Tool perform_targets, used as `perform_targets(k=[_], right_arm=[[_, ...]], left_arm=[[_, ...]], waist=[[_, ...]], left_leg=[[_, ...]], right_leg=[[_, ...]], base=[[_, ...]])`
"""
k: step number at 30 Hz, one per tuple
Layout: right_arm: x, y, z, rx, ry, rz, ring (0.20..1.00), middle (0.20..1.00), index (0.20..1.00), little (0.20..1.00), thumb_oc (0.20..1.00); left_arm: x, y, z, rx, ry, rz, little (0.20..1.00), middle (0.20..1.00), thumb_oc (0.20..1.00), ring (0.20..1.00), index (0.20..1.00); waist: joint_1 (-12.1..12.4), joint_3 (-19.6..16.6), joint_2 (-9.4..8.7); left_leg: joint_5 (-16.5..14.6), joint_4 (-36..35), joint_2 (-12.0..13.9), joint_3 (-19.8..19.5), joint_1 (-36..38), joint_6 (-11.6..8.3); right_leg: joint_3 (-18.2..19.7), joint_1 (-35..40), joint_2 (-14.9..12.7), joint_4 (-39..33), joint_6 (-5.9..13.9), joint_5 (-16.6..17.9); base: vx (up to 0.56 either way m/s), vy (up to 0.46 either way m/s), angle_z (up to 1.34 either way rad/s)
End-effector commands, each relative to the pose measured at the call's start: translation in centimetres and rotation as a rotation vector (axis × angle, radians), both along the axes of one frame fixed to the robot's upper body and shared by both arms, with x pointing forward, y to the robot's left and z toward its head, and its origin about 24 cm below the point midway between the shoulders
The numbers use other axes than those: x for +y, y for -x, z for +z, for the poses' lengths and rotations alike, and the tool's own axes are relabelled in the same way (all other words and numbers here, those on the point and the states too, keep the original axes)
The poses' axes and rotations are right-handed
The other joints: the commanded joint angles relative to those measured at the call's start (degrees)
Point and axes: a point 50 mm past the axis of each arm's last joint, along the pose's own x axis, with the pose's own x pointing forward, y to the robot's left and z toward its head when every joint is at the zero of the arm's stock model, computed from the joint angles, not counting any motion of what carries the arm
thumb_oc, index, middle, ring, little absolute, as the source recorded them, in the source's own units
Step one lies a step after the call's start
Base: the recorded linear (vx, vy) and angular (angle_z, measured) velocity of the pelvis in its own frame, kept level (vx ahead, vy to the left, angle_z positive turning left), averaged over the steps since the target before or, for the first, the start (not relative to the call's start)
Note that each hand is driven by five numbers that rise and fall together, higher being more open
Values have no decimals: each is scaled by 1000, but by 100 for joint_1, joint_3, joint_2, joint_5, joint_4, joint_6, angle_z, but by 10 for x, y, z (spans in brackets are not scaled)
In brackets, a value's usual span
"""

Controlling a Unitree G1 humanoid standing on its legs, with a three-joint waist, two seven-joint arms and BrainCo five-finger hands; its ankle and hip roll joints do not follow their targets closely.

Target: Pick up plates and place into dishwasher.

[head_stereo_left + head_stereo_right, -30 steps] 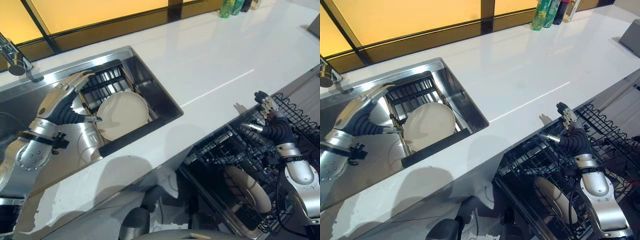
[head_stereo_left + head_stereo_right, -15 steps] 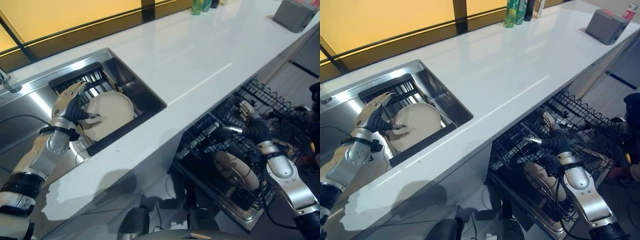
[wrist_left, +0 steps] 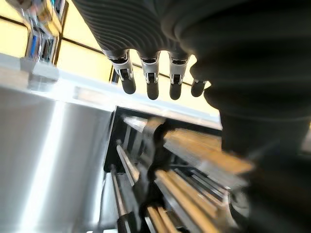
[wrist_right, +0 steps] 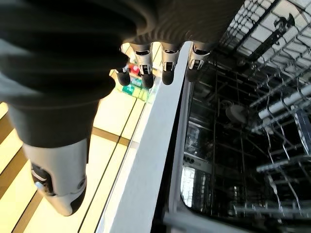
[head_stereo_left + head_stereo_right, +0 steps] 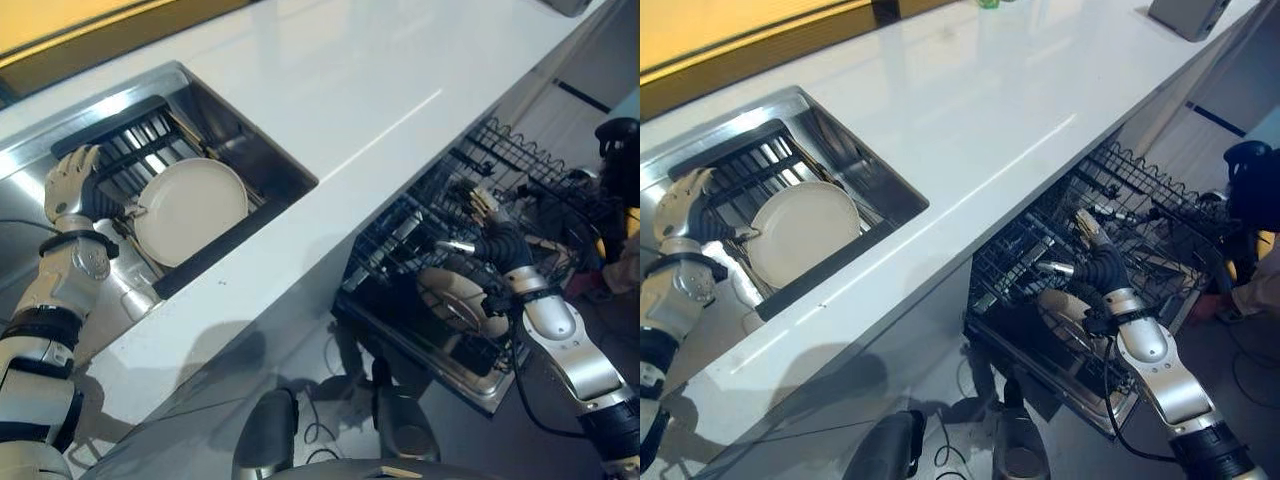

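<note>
Plate in sink: a round cream plate [image 5: 190, 208] leans in the dark rack [image 5: 130, 160] inside the metal sink [image 5: 265, 150]. No hand is touching it.
Left hand: the left hand [image 5: 68, 182] is up over the sink, just beside the rack and near the plate's edge. Its fingers [image 3: 151, 82] are straight and apart. It holds nothing.
Right hand: the right hand [image 5: 1088, 256] is over the dishwasher rack [image 5: 520, 180]. Its fingers [image 4: 165, 65] are straight and loose, the thumb sticks out to the side, and it holds nothing.
Plate in dishwasher: another cream plate [image 5: 455, 298] stands on its edge in the lower wire basket [image 5: 1040, 340], just under the right hand and not touching it.
Counter: a long white counter [image 5: 330, 80] runs between the sink and the open dishwasher.
Box: a grey box [image 5: 1185, 15] sits at the far end of the counter.
Person: someone in dark clothes [image 5: 1248, 185] is low down on the far side of the dishwasher, with a hand [image 5: 1210, 305] near the floor.
</note>
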Motion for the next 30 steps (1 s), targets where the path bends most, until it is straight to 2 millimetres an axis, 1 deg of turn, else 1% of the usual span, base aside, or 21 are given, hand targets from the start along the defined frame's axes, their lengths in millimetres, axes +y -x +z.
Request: perform_targets(k=[1, 4, 5, 10, 13, 15, 17, 18, 21, 26, 30], right_arm=[[7, -17, 40, -179, 20, -19, 1000, 1000, 1000, 1000, 1000], [17, -27, 55, -232, 29, -22, 1000, 1000, 1000, 1000, 1000], [19, -28, 59, -245, 32, -20, 1000, 1000, 1000, 1000, 1000], [24, -32, 71, -295, 40, -19, 1000, 1000, 1000, 1000, 1000], [25, -34, 75, -318, 46, -15, 1000, 1000, 1000, 1000, 1000], [25, -34, 78, -329, 53, -12, 1000, 1000, 1000, 1000, 1000], [24, -33, 79, -339, 61, -11, 1000, 1000, 1000, 1000, 1000], [24, -32, 81, -346, 61, -8, 1000, 1000, 1000, 1000, 1000], [25, -31, 85, -359, 68, 3, 1000, 1000, 1000, 1000, 1000], [21, -26, 85, -356, 87, 11, 1000, 1000, 1000, 1000, 1000], [19, -25, 81, -346, 94, 12, 1000, 1000, 1000, 1000, 1000]], left_arm=[[5, -8, 44, -39, 44, -23, 1000, 1000, 1000, 1000, 1000], [-7, -18, 57, -81, 157, -100, 1000, 1000, 1000, 1000, 1000], [-9, -20, 60, -106, 199, -116, 1000, 1000, 1000, 1000, 1000], [-18, -26, 73, -222, 365, -195, 1000, 1000, 1000, 1000, 1000], [-25, -32, 75, -220, 456, -259, 1000, 1000, 1000, 1000, 1000], [-28, -35, 67, -171, 525, -295, 1000, 1000, 1000, 1000, 1000], [-31, -37, 54, -105, 599, -333, 1000, 1000, 1000, 1000, 1000], [-34, -38, 45, -51, 669, -363, 1000, 1000, 1000, 1000, 1000], [-41, -40, 33, 27, 734, -431, 1000, 1000, 1000, 1000, 1000], [-45, -37, 22, 79, 836, -515, 1000, 1000, 1000, 1000, 1000], [-53, -37, 11, 140, 923, -564, 1000, 1000, 1000, 1000, 1000]], waist=[[48, 53, -258], [5, 250, -277], [-22, 311, -275], [-151, 515, -334], [-246, 606, -350], [-270, 649, -334], [-285, 671, -306], [-292, 680, -285], [-321, 701, -238], [-363, 682, -117], [-347, 678, -40]], left_leg=[[-13, 316, -168, -197, -872, -320], [-46, 474, -240, -147, -1265, -271], [-53, 518, -257, -136, -1364, -264], [-145, 648, -243, -38, -1660, -226], [-193, 678, -231, 51, -1740, -184], [-196, 654, -248, 78, -1751, -153], [-193, 586, -266, 96, -1728, -122], [-182, 522, -269, 103, -1704, -107], [-149, 409, -267, 129, -1658, -82], [-103, 207, -274, 163, -1469, -27], [-90, 144, -306, 137, -1370, -4]], right_leg=[[524, -111, -568, 257, 425, 327], [551, -473, -600, 208, 424, 413], [558, -574, -593, 187, 391, 447], [553, -940, -555, 143, 251, 556], [526, -1111, -526, 176, 180, 587], [512, -1188, -518, 191, 144, 624], [511, -1248, -512, 203, 124, 649], [512, -1272, -511, 203, 107, 662], [513, -1317, -500, 213, 77, 684], [508, -1318, -494, 287, 58, 691], [467, -1311, -512, 328, 52, 699]], base=[[-377, 48, 4], [-296, 75, 2], [-226, 74, 6], [-165, 64, -27], [-110, 93, -16], [-69, 82, -6], [-56, 66, -3], [-50, 45, -2], [-37, 43, -3], [11, 46, 5], [27, 11, 0]])
